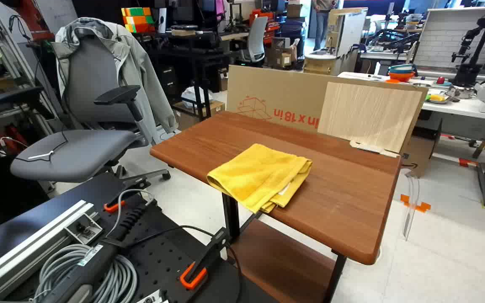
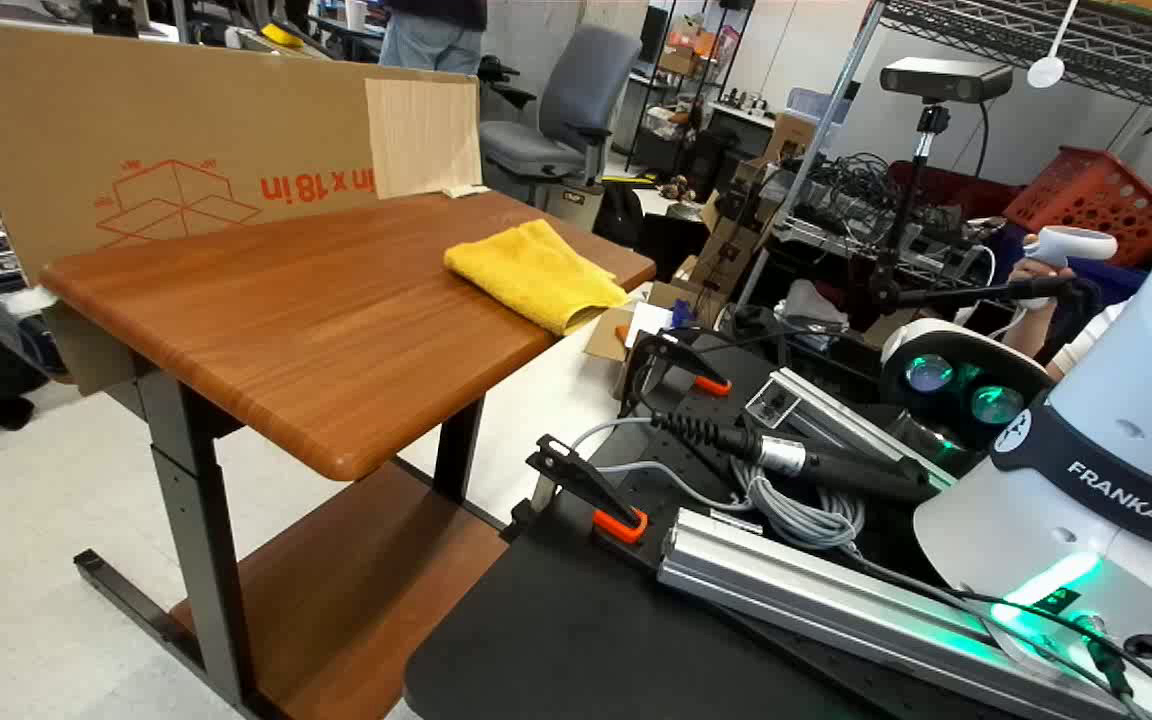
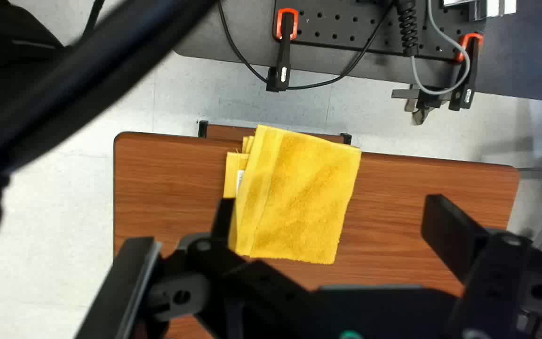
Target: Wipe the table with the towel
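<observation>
A yellow towel [image 1: 257,176] lies folded on the surface [image 1: 339,185], lapping over one long edge (its white label [image 3: 239,180] shows in the wrist view). Above the surface, the gripper [image 3: 333,222] stands wide, its fingers [image 3: 449,230] well apart. Along the surface's opposite side stands a cardboard sheet [image 1: 276,90].

The towel [image 3: 299,202] is bright yellow, folded up squarish with a white tag [image 3: 239,181] showing, lying mid-frame in the wrist view, one end sticking past the edge of the table [image 1: 339,193]. That's brown woodgrain, rounded corners, just right of centre in an exterior view.
</observation>
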`<act>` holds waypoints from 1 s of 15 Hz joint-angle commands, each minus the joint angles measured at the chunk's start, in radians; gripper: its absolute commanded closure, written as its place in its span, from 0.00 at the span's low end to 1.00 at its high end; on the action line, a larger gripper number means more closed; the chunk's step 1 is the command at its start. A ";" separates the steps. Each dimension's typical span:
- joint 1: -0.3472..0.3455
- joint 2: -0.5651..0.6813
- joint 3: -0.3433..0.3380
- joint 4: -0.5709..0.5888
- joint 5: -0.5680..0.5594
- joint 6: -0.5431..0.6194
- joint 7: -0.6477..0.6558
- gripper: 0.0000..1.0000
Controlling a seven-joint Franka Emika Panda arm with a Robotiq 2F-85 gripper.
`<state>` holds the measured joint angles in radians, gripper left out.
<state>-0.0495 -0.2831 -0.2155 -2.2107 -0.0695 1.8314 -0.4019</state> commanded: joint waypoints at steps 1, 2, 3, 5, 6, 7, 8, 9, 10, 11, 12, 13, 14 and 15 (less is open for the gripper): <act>-0.015 0.001 0.014 0.002 0.004 -0.002 -0.003 0.00; -0.015 0.001 0.014 0.002 0.004 -0.002 -0.003 0.00; -0.015 0.001 0.014 0.002 0.004 -0.002 -0.003 0.00; -0.015 0.001 0.014 0.002 0.004 -0.002 -0.003 0.00; -0.015 0.001 0.014 0.002 0.004 -0.002 -0.003 0.00; -0.015 0.001 0.014 0.002 0.004 -0.002 -0.003 0.00; -0.016 0.009 0.015 0.005 0.006 0.005 0.004 0.00; -0.015 0.031 0.011 0.017 0.028 0.013 0.013 0.00; -0.014 0.056 0.007 0.032 0.048 0.024 0.020 0.00; -0.015 0.103 0.001 0.058 0.084 0.039 0.041 0.00; -0.021 0.162 -0.006 0.087 0.120 0.054 0.067 0.00; -0.028 0.206 -0.009 0.101 0.158 0.089 0.094 0.00; -0.038 0.266 -0.014 0.118 0.199 0.128 0.113 0.00; -0.049 0.318 -0.013 0.131 0.235 0.171 0.128 0.00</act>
<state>-0.0674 -0.1471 -0.2207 -2.1699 0.0639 1.9255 -0.3131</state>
